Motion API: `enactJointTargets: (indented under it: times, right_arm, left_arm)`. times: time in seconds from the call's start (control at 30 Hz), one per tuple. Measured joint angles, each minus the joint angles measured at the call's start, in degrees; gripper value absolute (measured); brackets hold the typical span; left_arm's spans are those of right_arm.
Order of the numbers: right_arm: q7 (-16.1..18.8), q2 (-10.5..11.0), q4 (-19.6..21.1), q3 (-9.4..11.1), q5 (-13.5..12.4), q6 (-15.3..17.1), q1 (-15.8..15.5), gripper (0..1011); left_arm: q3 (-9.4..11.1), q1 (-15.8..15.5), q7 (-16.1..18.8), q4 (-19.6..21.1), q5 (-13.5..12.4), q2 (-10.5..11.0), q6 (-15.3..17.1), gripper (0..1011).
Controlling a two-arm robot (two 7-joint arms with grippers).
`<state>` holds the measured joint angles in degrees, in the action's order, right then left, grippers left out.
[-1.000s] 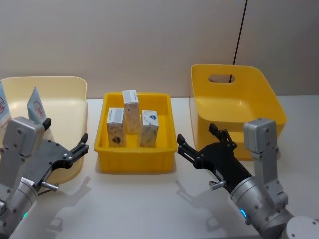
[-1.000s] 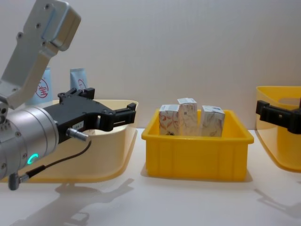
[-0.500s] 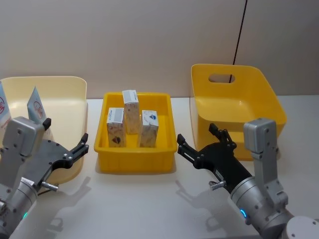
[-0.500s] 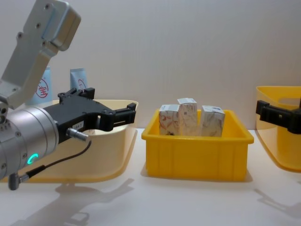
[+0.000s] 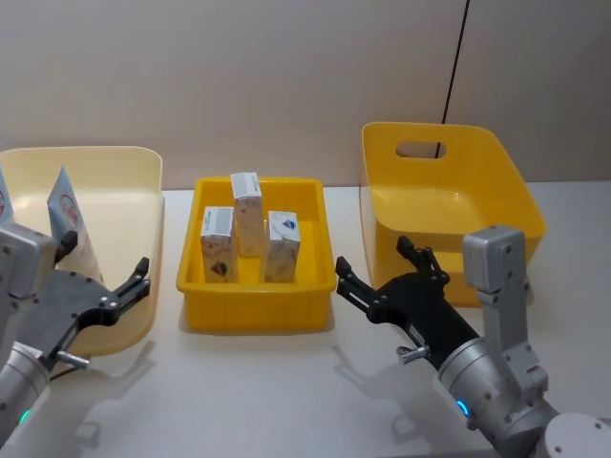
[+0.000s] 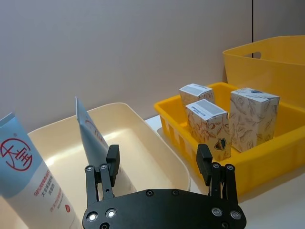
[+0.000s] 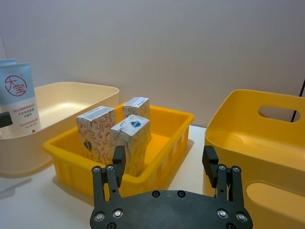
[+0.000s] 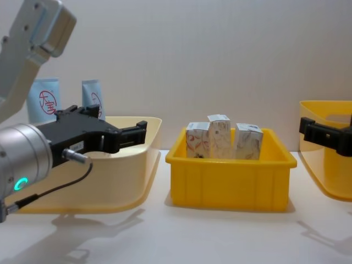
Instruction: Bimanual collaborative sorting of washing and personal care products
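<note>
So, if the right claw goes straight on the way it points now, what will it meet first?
The right claw would probably meet the front right corner of the middle yellow tray, with cartons just behind; depth is unclear.

A white table [image 5: 239,391] with three bins in a row on it. On the left, a big cream bin [image 5: 115,176] with round corners. In the middle, a small yellow tray [image 5: 253,307], low and flat, just beside the cream bin but not touching it. On the right, a tall yellow bin [image 5: 458,205] with an oval handle hole [image 5: 421,150] high in its back wall, near the tray with a gap between. Behind all three, a plain grey-brown wall [image 5: 239,76]. On the wall, a thin dark line [image 5: 456,62], a bit tilted, going up from behind the tall yellow bin.
</note>
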<state>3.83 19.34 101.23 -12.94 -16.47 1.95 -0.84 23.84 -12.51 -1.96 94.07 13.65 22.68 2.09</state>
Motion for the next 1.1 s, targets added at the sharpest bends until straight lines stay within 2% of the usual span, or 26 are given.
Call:
enactJointTargets:
  times: [0.53, 0.77, 1.1]
  right_arm:
    - [0.0, 0.0, 0.0, 0.0, 0.0, 0.0, 0.0, 1001]
    - [0.0, 0.0, 0.0, 0.0, 0.0, 0.0, 0.0, 1001]
    - [0.0, 0.0, 0.0, 0.0, 0.0, 0.0, 0.0, 1001]
  left_arm:
    - [-2.66, 3.82, 0.84, 3.33, 1.89, 0.16, 2.66, 1003]
    - [-3.86, 4.13, 1.67, 3.87, 3.13, -1.19, 4.2, 1003]
    - [-5.54, 2.47, 2.75, 3.31, 4.85, -3.6, 6.64, 1003]
